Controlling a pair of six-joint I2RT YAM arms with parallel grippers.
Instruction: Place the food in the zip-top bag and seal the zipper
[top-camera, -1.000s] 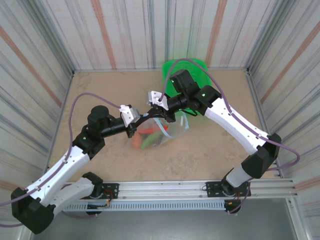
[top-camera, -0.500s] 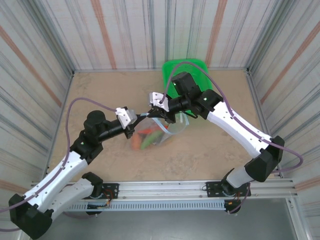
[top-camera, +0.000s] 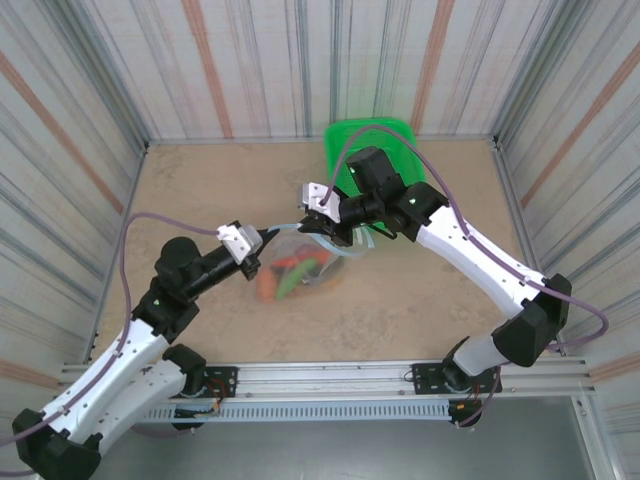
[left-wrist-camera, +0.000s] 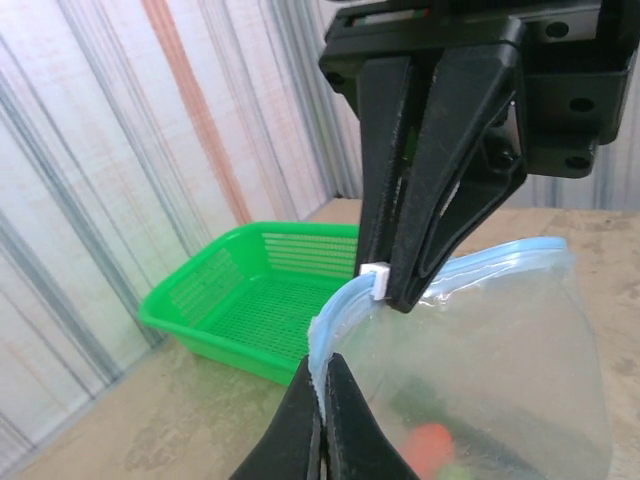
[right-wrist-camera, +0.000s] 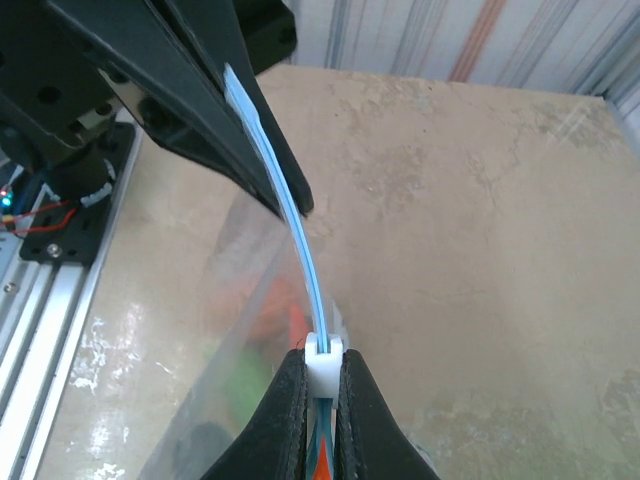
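Above the middle of the table (top-camera: 430, 300), the bag (top-camera: 305, 268) hangs between my grippers with the food (top-camera: 283, 278) inside. My left gripper (left-wrist-camera: 322, 385) is pressed together on the zipper (left-wrist-camera: 335, 318) at its end, and my right gripper (right-wrist-camera: 322, 372) pinches the white slider (right-wrist-camera: 325, 358). As I judge it, the left should anchor the strip taut while the right draws the slider straight along it. The right wrist view shows the strip nearly straight between the grippers. The left wrist view adds the green basket (left-wrist-camera: 250, 300) behind.

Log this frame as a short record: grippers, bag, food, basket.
left gripper: shut on one end of the zipper
right gripper: shut on the white slider, further along the strip
zip-top bag: held up by its top edge
food: inside the bag, low down
green mesh basket: behind the bag, on the table
seal: extent unclear
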